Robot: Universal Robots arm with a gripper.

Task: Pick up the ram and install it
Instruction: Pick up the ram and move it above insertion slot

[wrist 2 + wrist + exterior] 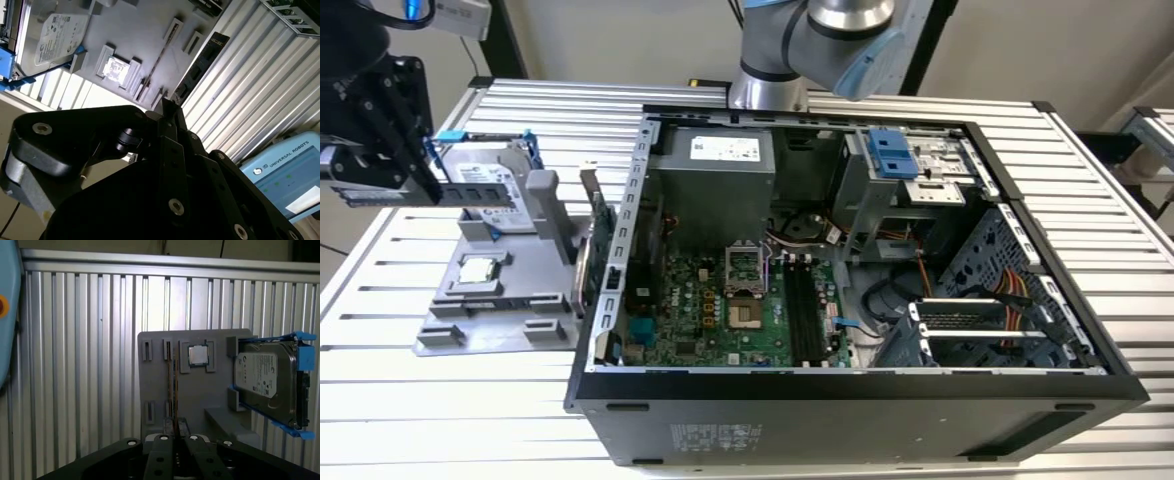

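Though edge-on in the first wrist view, ram clenched in gripper, near gray tray w/ HDD.

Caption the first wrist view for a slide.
Gripper holding the ram, which is seen on edge above a gray holder beside a chip and a blue-framed hard drive.

1. The arm is a smooth silver-grey tube that ends in a rounded joint housing closed by a pale blue cap.
2. A bright metal ring bands the joint beside that cap.
3. The wrist end is a boxy matte black block dotted with small round holes.
4. In both wrist views the gripper is matte black, built of flat, angular link bars.
5. Small round silver screws sit in those bars, and a larger silver bolt marks one rounded knuckle.
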